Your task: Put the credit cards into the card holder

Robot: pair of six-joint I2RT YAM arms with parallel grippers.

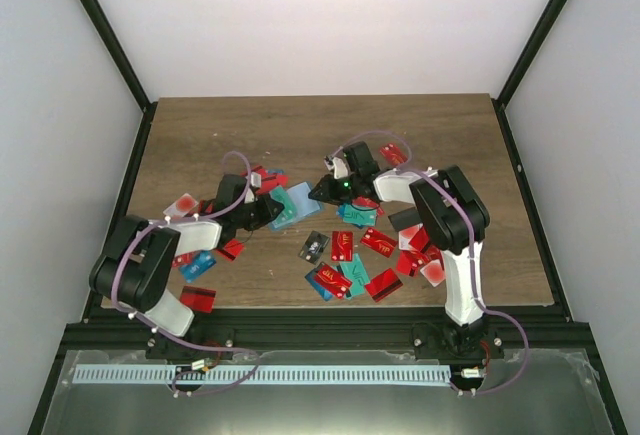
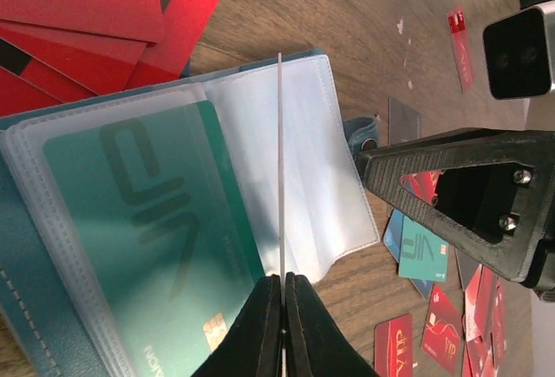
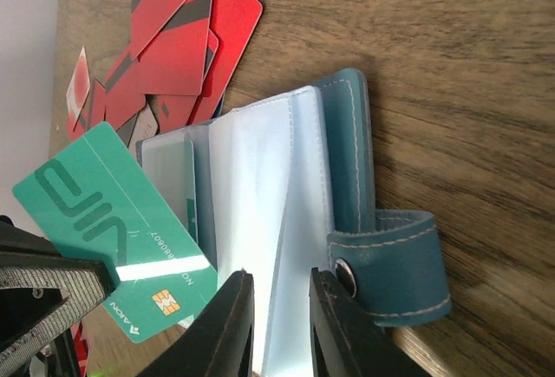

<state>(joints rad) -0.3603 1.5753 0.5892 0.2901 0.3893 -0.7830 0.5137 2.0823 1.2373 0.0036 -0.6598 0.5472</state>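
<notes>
The teal card holder [image 3: 347,152] lies open on the table, its clear sleeves fanned up and its snap strap [image 3: 399,264] to the right. My right gripper [image 3: 282,282] is closing on a bundle of sleeves, one finger on each side. My left gripper [image 2: 284,277] is shut on a green card [image 3: 104,221], seen edge-on in the left wrist view [image 2: 280,160] above the sleeves [image 2: 303,152]. A teal card [image 2: 147,247] sits inside one sleeve. In the top view both grippers, left [image 1: 272,210] and right [image 1: 322,191], meet at the holder [image 1: 300,200].
Loose red cards lie beside the holder [image 2: 87,4] [image 3: 173,39]. Several more red, teal and black cards [image 1: 380,242] [image 1: 198,297] are scattered in front of the right arm and by the left arm. Bare wooden table [image 1: 300,125] stretches behind.
</notes>
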